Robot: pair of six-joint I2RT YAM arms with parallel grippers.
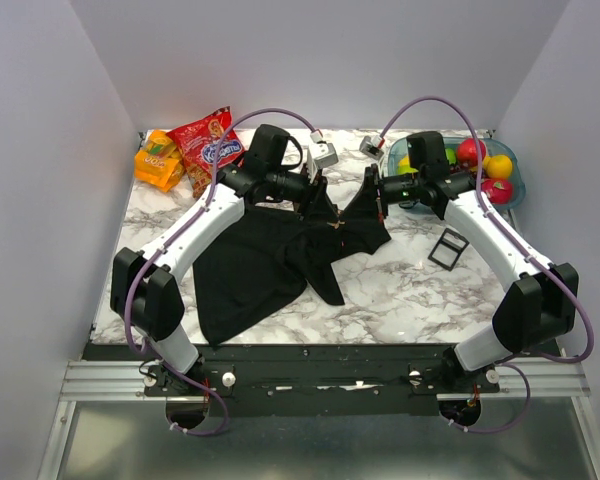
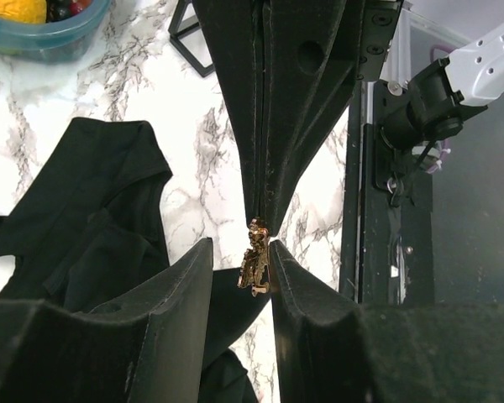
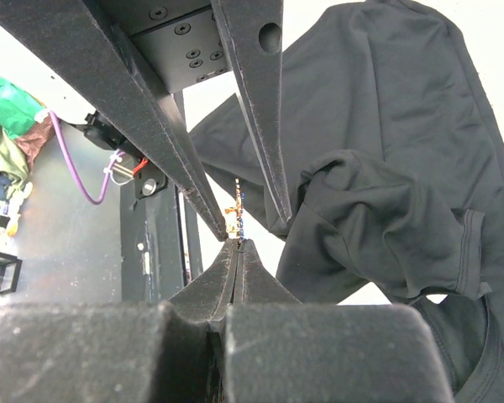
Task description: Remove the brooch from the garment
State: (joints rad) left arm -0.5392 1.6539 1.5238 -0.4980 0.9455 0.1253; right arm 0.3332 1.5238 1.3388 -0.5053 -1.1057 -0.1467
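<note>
The garment point(image 1: 250, 265) is a black T-shirt crumpled on the marble table; it also shows in the left wrist view point(image 2: 84, 210) and the right wrist view point(image 3: 386, 168). Both grippers meet above its back edge. My right gripper point(image 3: 239, 243) is shut, pinching the small gold-silver brooch point(image 3: 238, 214) at its tips. In the left wrist view the brooch point(image 2: 256, 260) hangs from the right gripper's tips point(image 2: 265, 214). My left gripper point(image 2: 239, 245) is open around it, one finger point(image 2: 286, 269) touching it. I cannot tell whether the brooch is still pinned to cloth.
A small black square tray point(image 1: 448, 248) lies right of the shirt. A teal bowl point(image 1: 517, 188) of fruit stands at the back right. Red point(image 1: 208, 145) and orange point(image 1: 158, 160) snack packets lie at the back left. Small grey parts point(image 1: 325, 155) sit behind the grippers.
</note>
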